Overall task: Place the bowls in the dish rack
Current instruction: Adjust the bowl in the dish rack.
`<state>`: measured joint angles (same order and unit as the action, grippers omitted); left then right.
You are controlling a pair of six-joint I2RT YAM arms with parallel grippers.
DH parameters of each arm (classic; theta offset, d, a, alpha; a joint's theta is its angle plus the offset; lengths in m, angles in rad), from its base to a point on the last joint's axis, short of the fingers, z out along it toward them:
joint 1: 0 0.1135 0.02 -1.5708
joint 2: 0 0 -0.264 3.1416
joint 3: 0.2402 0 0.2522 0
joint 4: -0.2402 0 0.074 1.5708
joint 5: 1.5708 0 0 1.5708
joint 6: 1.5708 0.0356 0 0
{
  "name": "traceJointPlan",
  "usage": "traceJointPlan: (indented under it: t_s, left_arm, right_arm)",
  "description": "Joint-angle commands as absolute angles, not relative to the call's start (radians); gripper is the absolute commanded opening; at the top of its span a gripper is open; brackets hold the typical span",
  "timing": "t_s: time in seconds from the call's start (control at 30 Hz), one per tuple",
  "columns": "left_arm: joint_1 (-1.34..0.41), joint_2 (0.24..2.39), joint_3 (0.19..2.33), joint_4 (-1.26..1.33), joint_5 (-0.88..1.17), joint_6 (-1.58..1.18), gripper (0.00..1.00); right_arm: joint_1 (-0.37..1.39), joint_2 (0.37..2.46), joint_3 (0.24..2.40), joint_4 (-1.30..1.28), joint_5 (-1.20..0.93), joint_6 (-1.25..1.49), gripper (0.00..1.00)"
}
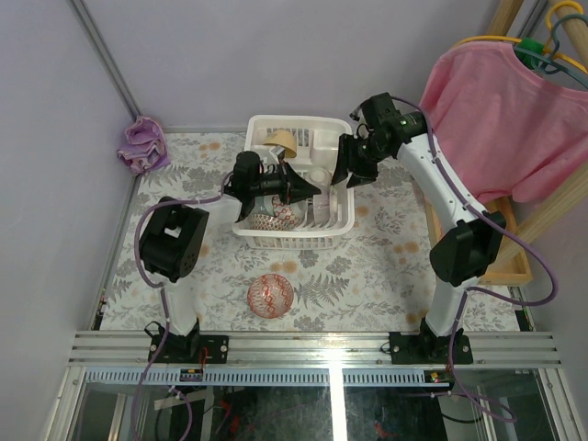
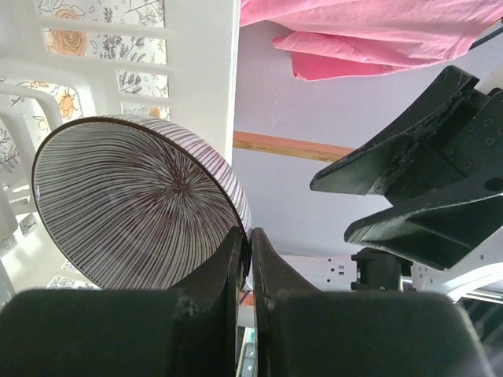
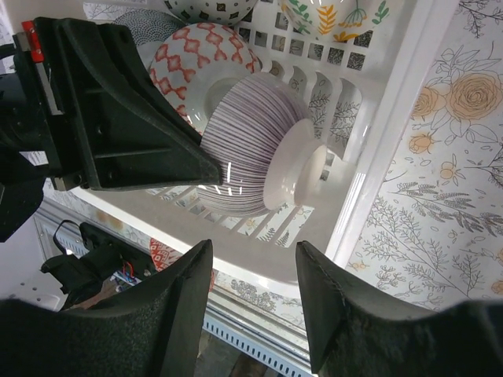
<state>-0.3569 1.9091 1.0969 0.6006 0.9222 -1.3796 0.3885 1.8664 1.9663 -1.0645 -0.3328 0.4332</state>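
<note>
Inside — striped bowl (image 3: 247, 141) near rack wall (image 3: 389, 118)

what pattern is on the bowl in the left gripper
The bowl has fine dark radiating lines on white; clearest in left wrist view.

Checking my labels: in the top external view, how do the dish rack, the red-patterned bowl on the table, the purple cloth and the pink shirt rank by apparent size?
1. pink shirt, though it may hang nearer the camera.
2. dish rack.
3. purple cloth and red-patterned bowl look alike; not ranked.
</note>
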Motion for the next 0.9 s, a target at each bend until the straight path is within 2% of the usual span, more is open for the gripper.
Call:
traceJointPlan:
  t_s: [0.0,0.5,0.87]
  left_arm:
    - [-0.362,1.941,1.111,0.803,0.906,-1.469,0.0]
    - [-0.389,1.988,1.137,0.749,0.853,-1.415,0.0]
    - [-0.395,2.028,1.119,0.981,0.873,-1.564,0.0]
  right_arm:
    - [0.405,1.868,1.997,-1.108,-0.347,0.408,0.54]
    - [0.409,1.892,2.007,-1.125,-0.336,0.402,0.54]
    - [0.412,1.918,2.047,-1.147,-0.331,0.397,0.54]
